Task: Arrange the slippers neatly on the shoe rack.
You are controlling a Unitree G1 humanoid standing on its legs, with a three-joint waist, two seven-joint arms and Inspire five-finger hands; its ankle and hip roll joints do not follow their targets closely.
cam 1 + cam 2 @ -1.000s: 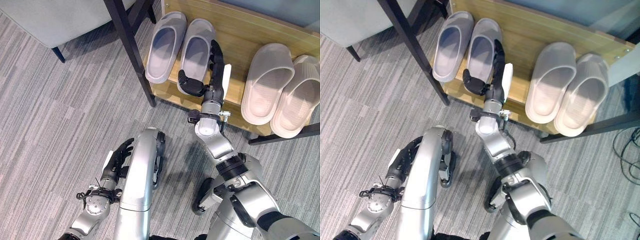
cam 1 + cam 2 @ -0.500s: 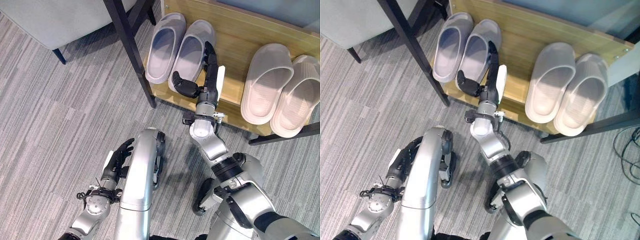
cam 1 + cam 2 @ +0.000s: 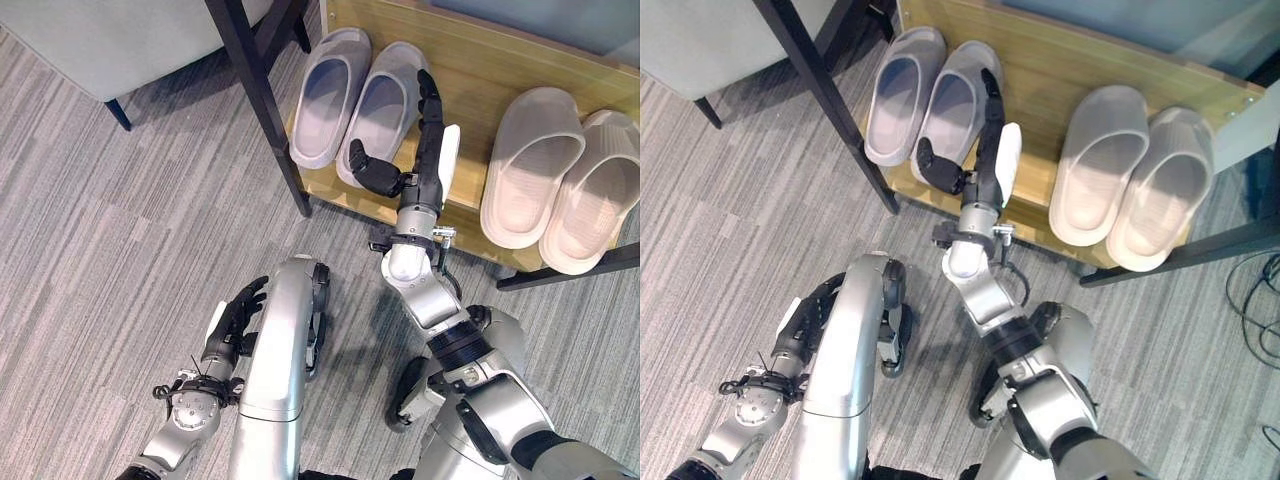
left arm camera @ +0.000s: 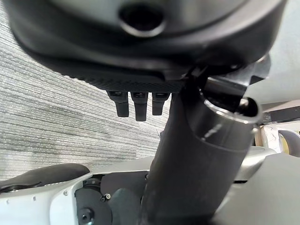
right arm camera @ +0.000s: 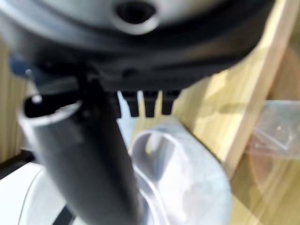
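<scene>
Two pairs of slippers on the wooden shelf of the shoe rack (image 3: pixel 470 60). Grey pair at the shelf's left end, beside the black frame post (image 3: pixel 262 105): left grey slipper (image 3: pixel 328 95) and right grey slipper (image 3: pixel 380 105) side by side and touching, toes toward the back of the shelf, heels at the front edge. Long axes roughly parallel, both leaning a little so the heels sit further left than the toes. Beige pair well apart on the shelf's right end: left beige slipper (image 3: pixel 530 165) and right beige slipper (image 3: pixel 592 190), likewise toes-in, also touching each other.

Right hand (image 3: pixel 425 150) over the shelf, right beside the right grey slipper. Fingers (image 3: pixel 430 105) straight and stretched along that slipper's right flank, parallel to its long axis, touching or nearly touching the side; contact not clear. Thumb (image 3: pixel 372 172) spread wide, crooked across the heel end of the same slipper. Hand apart, clamped on nothing. In the right wrist view, straight fingertips (image 5: pixel 145 104) above the grey slipper's opening (image 5: pixel 173 173) and the shelf wood.

Left hand (image 3: pixel 235 318) low over the striped grey carpet (image 3: pixel 110 230), well away from the rack, fingers relaxed and empty.

Judgement: right hand by far the nearer, with the slipper lying just to its left; any next nudge likely sideways or along the slipper's axis to square the grey pair. Task seemingly near its end, both pairs already shelved.
</scene>
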